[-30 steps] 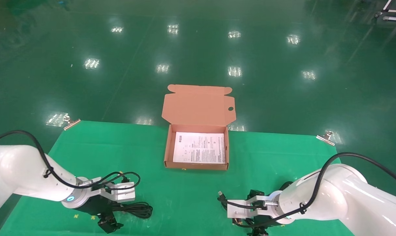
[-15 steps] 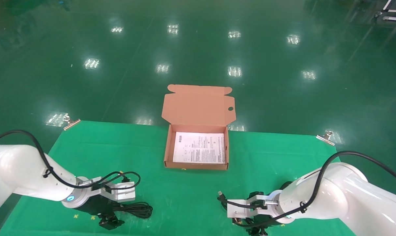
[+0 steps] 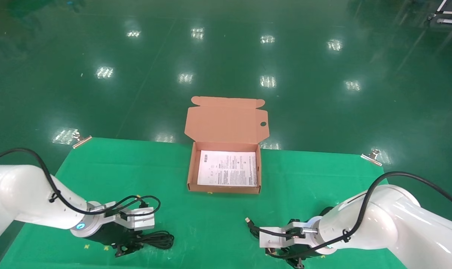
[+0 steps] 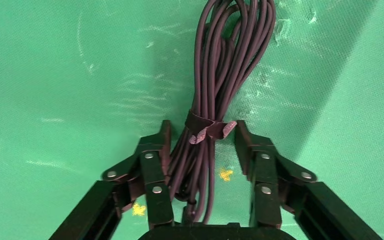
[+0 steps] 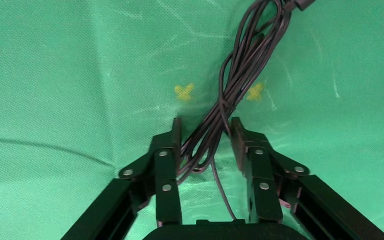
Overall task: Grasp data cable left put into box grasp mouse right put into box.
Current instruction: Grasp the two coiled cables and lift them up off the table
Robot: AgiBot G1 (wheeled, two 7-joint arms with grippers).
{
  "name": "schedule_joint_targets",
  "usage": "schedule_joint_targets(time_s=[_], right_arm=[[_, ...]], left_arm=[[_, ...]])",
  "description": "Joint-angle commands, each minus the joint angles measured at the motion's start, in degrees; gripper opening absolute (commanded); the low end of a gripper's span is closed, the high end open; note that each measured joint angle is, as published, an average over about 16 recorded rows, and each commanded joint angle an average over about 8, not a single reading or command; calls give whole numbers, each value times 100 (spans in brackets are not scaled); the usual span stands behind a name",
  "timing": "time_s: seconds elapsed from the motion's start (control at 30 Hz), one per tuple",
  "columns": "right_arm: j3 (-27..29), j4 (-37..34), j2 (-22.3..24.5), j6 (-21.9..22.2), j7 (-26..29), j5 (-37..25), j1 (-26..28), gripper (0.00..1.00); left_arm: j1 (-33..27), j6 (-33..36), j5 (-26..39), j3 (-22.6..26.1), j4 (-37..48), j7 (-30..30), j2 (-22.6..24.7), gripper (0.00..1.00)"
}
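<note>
- The left gripper [image 4: 200, 135] is low at the near left corner of the table [image 3: 304, 179]; its jaws are part open, one on each side of the data cable [image 4: 220, 75], right by the tie [image 4: 207, 129]
- One jaw touches the cable strands, the other stands a bit apart, so it does not hold the bundle tight yet
- The right gripper [image 5: 202, 132] is low by the near edge of the table, toward the right; its jaws are part open around some thin black cord [image 5: 240, 65], not pinching it
- The box [image 3: 224, 188] sits open at the middle of the far edge, with only the white leaflet [image 3: 227, 168] inside
- I think the left jaws could catch only some loops; then the rest might hang down and snag on the box wall
- I think the right jaws could close on the cord alone; then the mouse would dangle and swing, or slip away
- The mouse itself can be seen only in part in the head view; it is behind the right arm
- The head view shows both grippers' jaws below the wrists
- The near end of the data cable is hidden under the left gripper
</note>
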Motion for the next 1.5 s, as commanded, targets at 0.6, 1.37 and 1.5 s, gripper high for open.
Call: schedule_joint_targets(time_s=[0.6,1.37,1.5], right_arm=[[132,430,322,-111,256,-1,196,0],[891,1163,340,362,803,-731,2039,0],[983,786,24,744,560,-612,2211,0]], left_arm=[[-143,151,179,42,-493,-163,-292,0],[-1274,254,1203,-238,-2891,-1485,-1047,0],[-1440,61,1288,-308,-2849,-1495,-922,0]])
